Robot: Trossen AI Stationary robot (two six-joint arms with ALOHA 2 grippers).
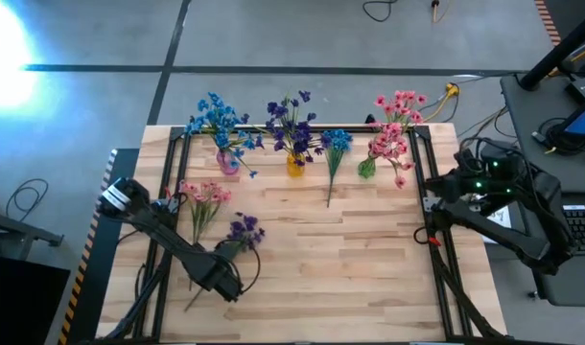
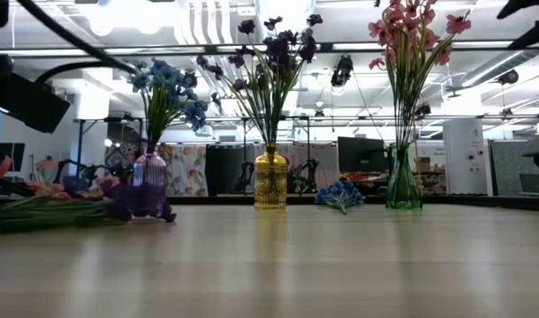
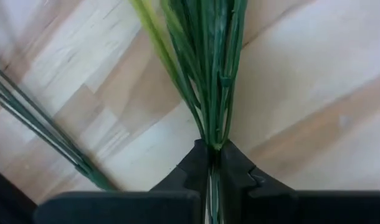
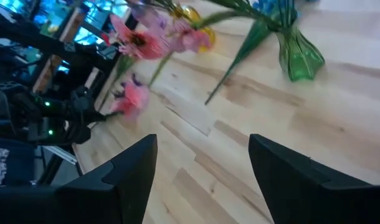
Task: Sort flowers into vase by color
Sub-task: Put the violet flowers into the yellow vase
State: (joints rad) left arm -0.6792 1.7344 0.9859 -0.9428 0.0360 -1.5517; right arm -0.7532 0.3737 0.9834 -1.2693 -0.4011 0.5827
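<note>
A dark purple flower (image 1: 244, 231) lies on the table at the near left, its green stem running toward the near edge. My left gripper (image 1: 222, 272) points down, shut on that stem (image 3: 213, 93). A pink flower (image 1: 204, 195) lies beside it, its stems (image 3: 40, 134) flat on the wood. A blue flower (image 1: 335, 144) lies between the yellow vase (image 1: 295, 166), which holds purple flowers, and the green vase (image 1: 367, 169), which holds pink ones. A pink vase (image 1: 227, 162) holds blue flowers. My right gripper (image 4: 202, 180) hangs open above the table's right edge. My left gripper pinches the purple flower's bundle of thin green stems (image 3: 213, 142) between its two fingers, about midway along the stem. The fingers come from above, pointing down, one on each side of the bundle. The stem and blossoms lie on the table.
The three vases stand in a row along the far side. A black metal frame (image 1: 432, 240) borders the table's left and right sides. Bare wood (image 1: 350, 268) spreads across the near middle and right.
</note>
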